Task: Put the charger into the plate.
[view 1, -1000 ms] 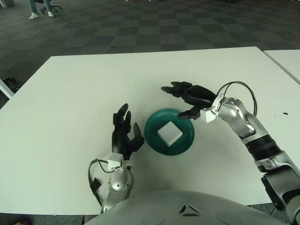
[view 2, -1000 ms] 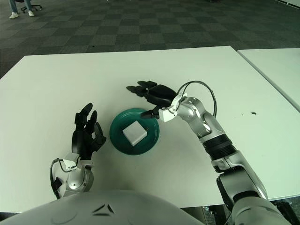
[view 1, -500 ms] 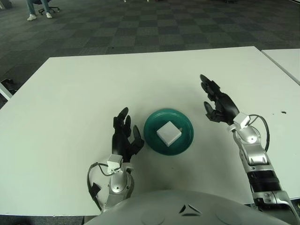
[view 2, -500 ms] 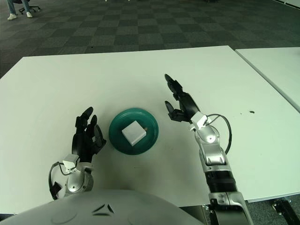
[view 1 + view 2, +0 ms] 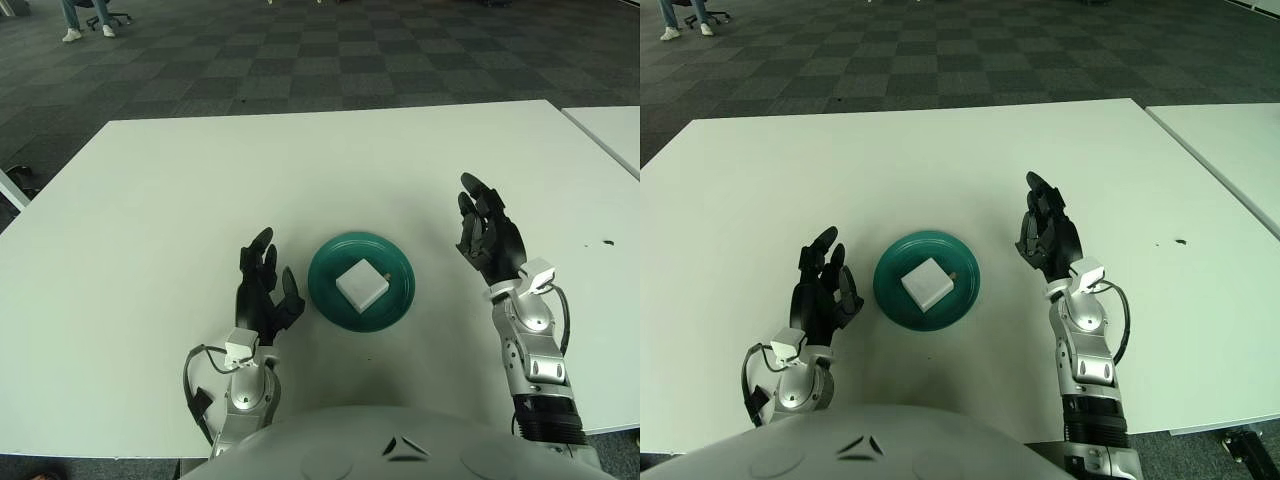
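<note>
Left eye view: the white charger [image 5: 361, 284] lies in the green plate [image 5: 325, 290] at lower centre of the frame, tilted a little, with a small prong or port showing on its upper right edge; the plate sits on the white table [image 5: 150, 200]; the left hand [image 5: 262, 291] shows just left of the plate, fingers spread and holding nothing; the right hand [image 5: 489, 240] stands right of centre, well apart from the plate, fingers spread upward and empty. Judged from this, the task looks done; what could go wrong now is a careless sweep of the left hand, so close to the rim, nudging the plate and sliding the charger out.

Right eye view: the same layout sits further left in the frame; the right hand [image 5: 1045, 232] and its forearm, with a looped cable at the wrist, show more fully here; a dark speck on the table at far right sits further in from the edge than in the left eye view; this view adds nothing about the charger's seating.
</note>
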Tool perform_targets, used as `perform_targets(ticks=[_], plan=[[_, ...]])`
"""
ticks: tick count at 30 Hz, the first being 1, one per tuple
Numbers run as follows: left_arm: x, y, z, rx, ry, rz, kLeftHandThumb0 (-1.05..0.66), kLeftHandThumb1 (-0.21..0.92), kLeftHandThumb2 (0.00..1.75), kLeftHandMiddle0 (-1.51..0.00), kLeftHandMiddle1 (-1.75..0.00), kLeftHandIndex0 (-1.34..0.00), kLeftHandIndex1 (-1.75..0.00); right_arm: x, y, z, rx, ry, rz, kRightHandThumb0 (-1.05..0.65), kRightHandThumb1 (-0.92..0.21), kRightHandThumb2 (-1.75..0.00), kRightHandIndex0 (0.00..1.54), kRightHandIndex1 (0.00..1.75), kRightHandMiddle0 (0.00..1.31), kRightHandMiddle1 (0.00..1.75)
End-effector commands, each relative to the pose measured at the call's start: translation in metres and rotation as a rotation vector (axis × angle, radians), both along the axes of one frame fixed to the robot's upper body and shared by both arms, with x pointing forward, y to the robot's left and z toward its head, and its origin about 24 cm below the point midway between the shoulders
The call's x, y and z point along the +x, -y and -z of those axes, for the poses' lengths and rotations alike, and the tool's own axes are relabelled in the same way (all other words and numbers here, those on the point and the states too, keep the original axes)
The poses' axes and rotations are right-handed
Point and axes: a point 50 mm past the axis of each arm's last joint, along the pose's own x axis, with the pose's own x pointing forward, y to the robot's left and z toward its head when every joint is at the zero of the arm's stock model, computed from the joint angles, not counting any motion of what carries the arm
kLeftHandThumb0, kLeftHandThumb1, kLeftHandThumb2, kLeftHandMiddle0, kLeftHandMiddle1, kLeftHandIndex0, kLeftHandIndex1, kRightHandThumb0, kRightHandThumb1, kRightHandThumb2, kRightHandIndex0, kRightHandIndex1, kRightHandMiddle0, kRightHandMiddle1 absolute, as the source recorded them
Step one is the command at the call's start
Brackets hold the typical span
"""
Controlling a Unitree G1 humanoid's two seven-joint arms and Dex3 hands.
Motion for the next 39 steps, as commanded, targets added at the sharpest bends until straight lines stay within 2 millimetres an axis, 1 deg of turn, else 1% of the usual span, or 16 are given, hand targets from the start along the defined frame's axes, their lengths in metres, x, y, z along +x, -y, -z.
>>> perform_targets(ticks=[1,5,12,15,20,27,28,30,33,39], plan=[[0.003,-0.002,0.000,-0.009,0.016,0.003,-0.86,0.92,0.99,-0.30,0.00,0.00,-0.73,-0.004,-0.001,-0.001,0.042,0.004,0.013,-1.03,-0.92,-0.71,0.14,0.02,0.02,0.85],[0.003,-0.003,0.001,-0.008,0.015,0.012,-0.86,0.92,0.98,-0.29,0.00,0.00,-0.73,-0.012,-0.006,0.000,0.057,-0.005,0.006,-1.02,-0.92,-0.68,0.15,0.02,0.02,0.87],[0.004,-0.005,0.001,-0.002,0.014,0.025,-0.87,0.92,0.98,-0.27,0.00,0.00,-0.69,-0.018,-0.010,0.003,0.035,-0.029,0.010,-1.02,-0.92,-0.72,0.14,0.01,0.00,0.82],[0.004,-0.005,0.001,-0.008,0.013,0.034,-0.87,0.92,0.98,-0.27,0.00,0.00,-0.68,-0.022,-0.016,0.006,0.024,-0.040,0.003,-1.01,-0.92,-0.73,0.17,0.02,0.00,0.81],[0.005,-0.006,0.001,-0.016,0.011,0.047,-0.87,0.92,0.98,-0.27,0.00,0.00,-0.68,-0.029,-0.029,0.008,0.014,-0.057,-0.021,-1.00,-0.92,-0.77,0.15,0.01,0.00,0.76],[0.006,-0.005,0.002,-0.010,0.008,0.064,-0.87,0.92,0.98,-0.25,0.00,0.00,-0.67,-0.028,-0.032,0.011,-0.046,-0.070,-0.035,-1.01,-0.92,-0.81,0.11,0.00,0.00,0.58],[0.006,-0.005,0.002,-0.007,0.006,0.072,-0.87,0.92,0.98,-0.25,0.00,0.00,-0.67,-0.026,-0.033,0.014,-0.064,-0.079,-0.040,-1.01,-0.92,-0.81,0.10,0.00,0.00,0.57],[0.006,-0.005,0.002,-0.003,0.000,0.088,-0.88,0.92,0.98,-0.24,0.00,0.00,-0.63,-0.024,-0.033,0.021,-0.098,-0.098,-0.053,-1.01,-0.92,-0.83,0.09,0.00,0.00,0.47],[0.007,-0.005,0.002,0.006,-0.008,0.102,-0.88,0.92,0.98,-0.22,0.00,0.00,-0.60,-0.023,-0.033,0.029,-0.118,-0.119,-0.061,-1.01,-0.92,-0.85,0.08,0.00,0.00,0.39],[0.010,-0.005,0.004,0.013,-0.017,0.109,-0.90,0.92,0.97,-0.21,0.00,0.00,-0.56,-0.022,-0.035,0.035,-0.137,-0.120,-0.037,-0.97,-0.92,-0.88,0.10,0.01,0.00,0.32]])
